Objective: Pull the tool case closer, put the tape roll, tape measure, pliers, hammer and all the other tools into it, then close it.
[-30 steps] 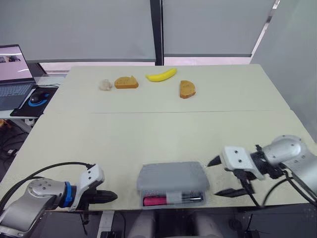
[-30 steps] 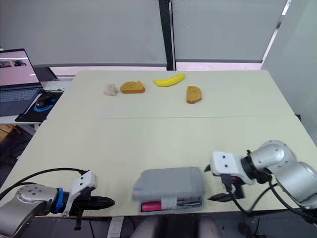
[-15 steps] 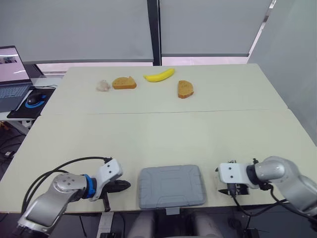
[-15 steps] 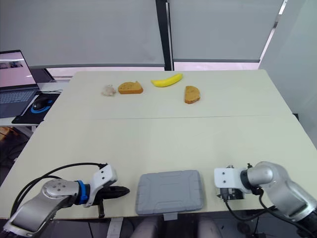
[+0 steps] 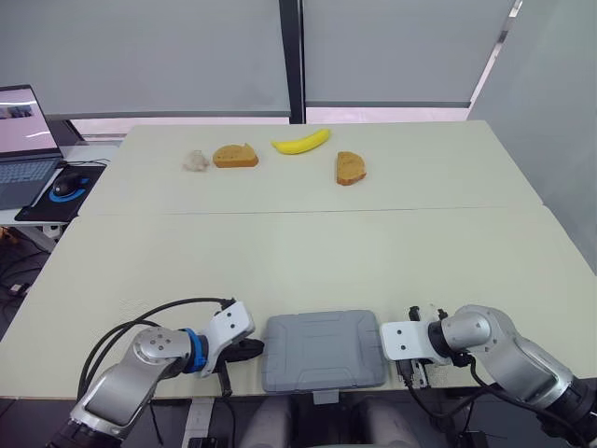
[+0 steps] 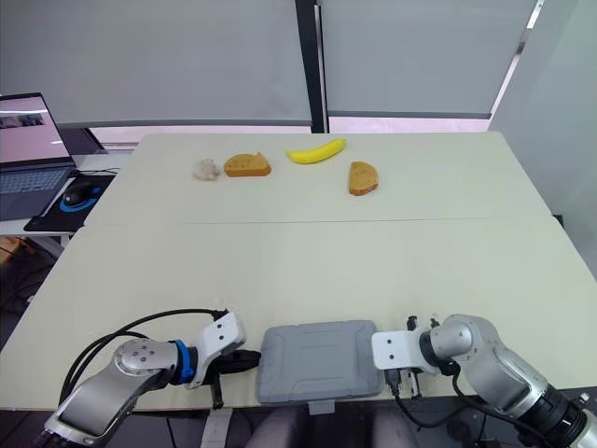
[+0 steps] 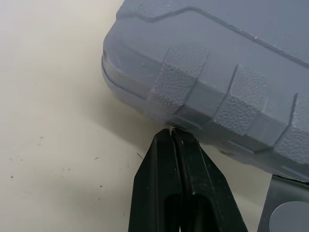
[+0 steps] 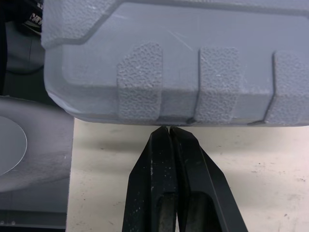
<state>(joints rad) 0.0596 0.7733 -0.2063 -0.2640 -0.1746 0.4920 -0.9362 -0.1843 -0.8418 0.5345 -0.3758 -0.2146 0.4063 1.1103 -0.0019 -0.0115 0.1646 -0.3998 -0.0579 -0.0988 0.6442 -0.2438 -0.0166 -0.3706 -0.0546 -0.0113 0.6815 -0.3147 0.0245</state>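
Left eye view: from where I stood, the left end effector (image 5: 250,348) sat low over the table (image 5: 280,252) at its near edge. Its two black fingers were pressed together, with the tips right against the left side of the tool case (image 5: 323,349). The grey case lay flat and closed at the middle of that near edge. At its right side the right end effector (image 8: 168,129) also had its fingers pressed together, tips meeting the case wall.

No writing can be read anywhere; the laptop screen (image 5: 19,117) is too small to make out.
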